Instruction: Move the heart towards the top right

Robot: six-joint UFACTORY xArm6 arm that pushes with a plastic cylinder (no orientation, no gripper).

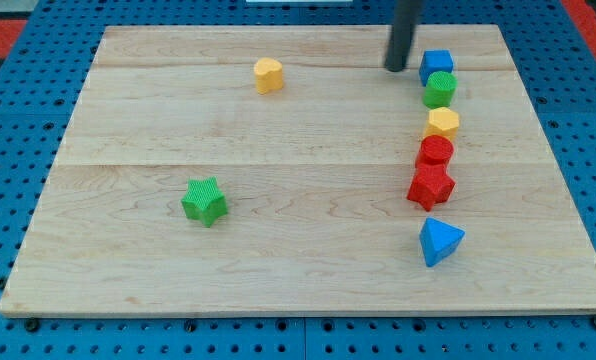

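Observation:
A yellow heart block lies near the view's top, left of centre, on the wooden board. My tip rests on the board near the top right. It is well to the right of the heart and just left of a blue cube, and touches neither.
A column of blocks runs down the right side: the blue cube, a green round block, a yellow hexagon, a red round block, a red star and a blue triangle. A green star lies at the lower left.

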